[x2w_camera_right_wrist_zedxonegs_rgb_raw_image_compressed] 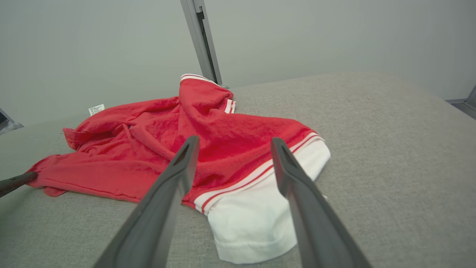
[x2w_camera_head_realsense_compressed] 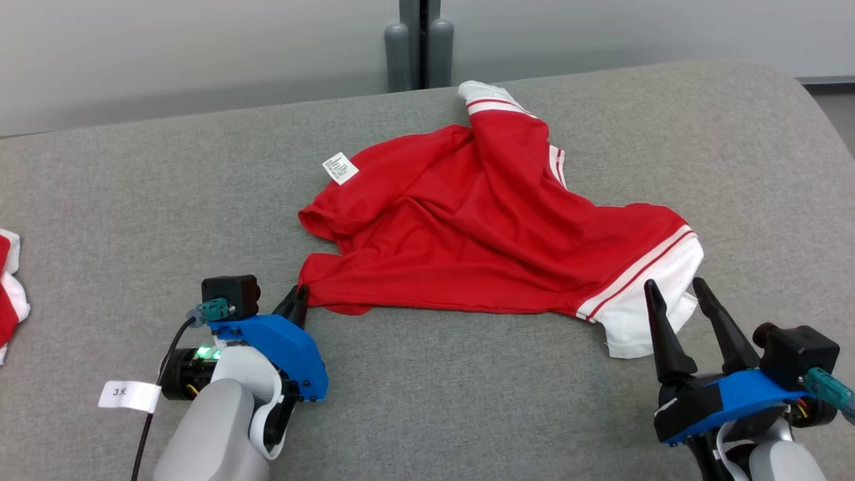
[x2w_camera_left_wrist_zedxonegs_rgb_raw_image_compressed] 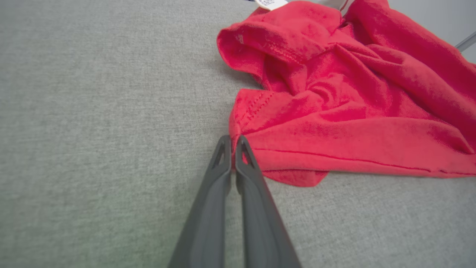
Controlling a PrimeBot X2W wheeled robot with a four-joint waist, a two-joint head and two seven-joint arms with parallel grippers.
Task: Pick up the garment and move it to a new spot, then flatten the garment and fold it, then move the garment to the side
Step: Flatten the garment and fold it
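The left fingers [x2w_camera_left_wrist_zedxonegs_rgb_raw_image_compressed: 217, 175] pinch the red garment [x2w_camera_head_realsense_compressed: 467, 227] at its seven o'clock corner to lift it; the right fingers [x2w_camera_head_realsense_compressed: 662, 334], spread wide, hover at five o'clock.

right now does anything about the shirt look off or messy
The red garment lies bunched and twisted on the grey surface, not flat. Its white label sticks out at the far-left edge, on the outside, so it may be inside out. No tear or stain shows.

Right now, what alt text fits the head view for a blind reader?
A crumpled red garment with white trim lies on a grey surface. The left claw is shut on its near-left corner; the right claw hovers open at the garment's white end.
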